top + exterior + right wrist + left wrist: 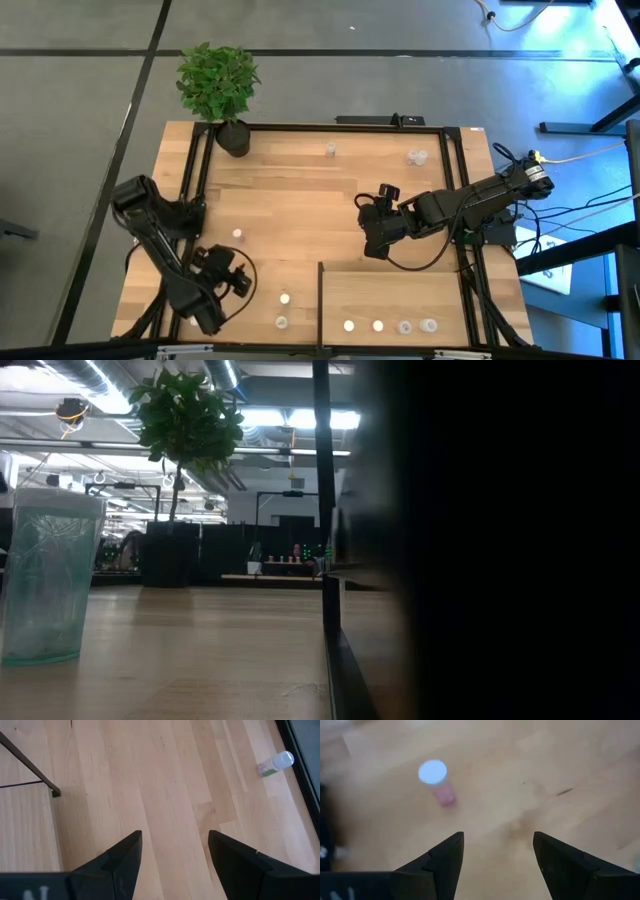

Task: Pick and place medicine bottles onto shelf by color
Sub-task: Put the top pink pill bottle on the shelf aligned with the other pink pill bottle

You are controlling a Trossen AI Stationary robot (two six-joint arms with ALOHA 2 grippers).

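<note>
four bottles [377,325] lined on pale shelf [390,290]

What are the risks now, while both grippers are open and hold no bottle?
1. The left gripper hangs open over bare wood, and the pink bottle stands off to one side of it; closing here would probably miss or tip it.
2. Four bottles already stand in a row on the shelf; the right gripper, now well above them, might knock them if it came down there.
</note>
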